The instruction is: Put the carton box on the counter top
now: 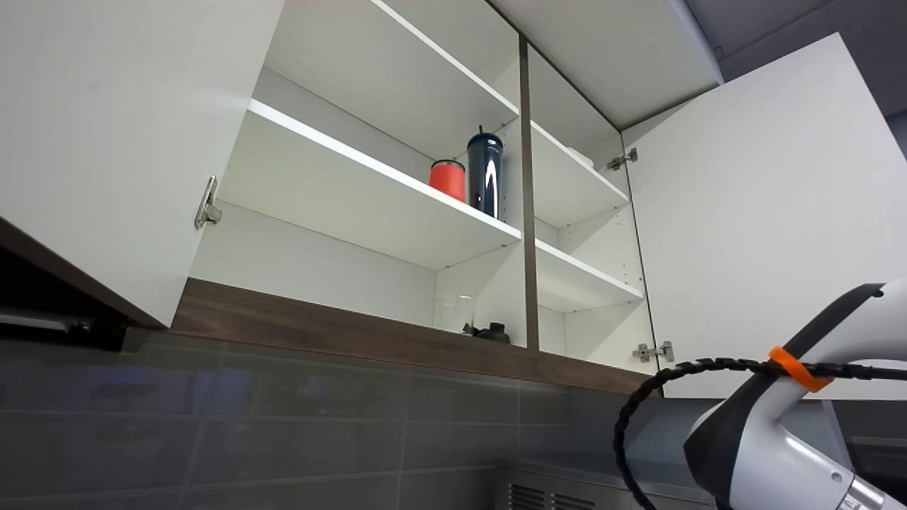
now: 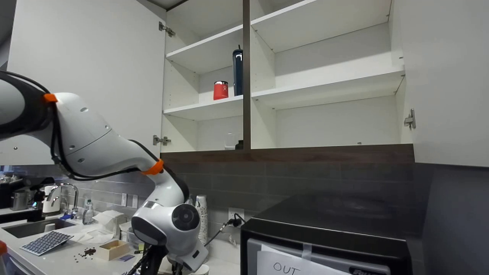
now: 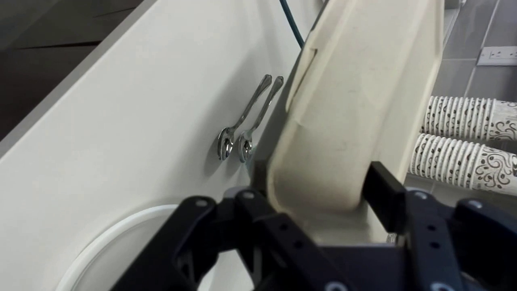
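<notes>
Two black fingers (image 3: 385, 198) of the dark gripper (image 3: 319, 178) hold the wide off-white carton box (image 3: 347, 93) between them. Whether it touches the white counter top (image 3: 161, 81) I cannot tell. In the wrist view, two shiny metal spoons (image 3: 225, 143) lie left of the box.

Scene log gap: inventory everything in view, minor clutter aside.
Carton box: 1, off-white, in tool
Cabinet: 1, white, above tiled wall
Cup: 1, red, lower cabinet shelf
Bottle: 1, navy, beside cup
Tumbler: 1, clear, cabinet floor
Counter: 1, white, below cabinet
Spoons: 2, silver, on counter
Cup stacks: 2, white, by tiled wall
Container: 1, white, near spoons
Open box: 1, tan, on counter
Sink: 1, dark, in counter
Faucet: 1, silver, at sink
Appliance: 1, black, below cabinet
Arm: 1, white, above counter
Tool: 1, black, gripping carton box
</notes>
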Robot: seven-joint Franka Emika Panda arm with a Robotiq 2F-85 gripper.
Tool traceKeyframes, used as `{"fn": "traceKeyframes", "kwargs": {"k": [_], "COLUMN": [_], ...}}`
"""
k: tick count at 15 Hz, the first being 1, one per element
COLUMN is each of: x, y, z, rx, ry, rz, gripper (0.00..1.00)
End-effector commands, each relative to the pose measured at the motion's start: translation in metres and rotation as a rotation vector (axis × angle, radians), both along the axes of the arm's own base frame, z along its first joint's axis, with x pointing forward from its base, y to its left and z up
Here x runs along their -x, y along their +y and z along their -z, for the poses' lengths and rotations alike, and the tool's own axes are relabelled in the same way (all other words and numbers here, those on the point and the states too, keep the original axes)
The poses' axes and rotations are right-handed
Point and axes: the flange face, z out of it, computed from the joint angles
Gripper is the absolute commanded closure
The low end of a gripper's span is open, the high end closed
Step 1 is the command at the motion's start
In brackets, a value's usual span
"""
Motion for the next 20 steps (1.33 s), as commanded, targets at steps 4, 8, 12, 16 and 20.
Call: {"fn": "traceKeyframes", "kwargs": {"k": [4, 8, 12, 16, 20], "x": [-0.004, 0.002, 0.003, 0.001, -0.005], "y": [-0.007, -0.017, -0.020, -0.015, -0.011], "z": [0.032, 0.073, 0.110, 0.137, 0.153], "rx": [-0.007, -0.005, -0.013, -0.030, -0.053], "ry": [0.068, 0.127, 0.186, 0.204, 0.195], "rz": [-0.001, 0.002, -0.015, -0.011, 0.001], "gripper": [0.62, 0.62, 0.62, 0.62, 0.62]}}
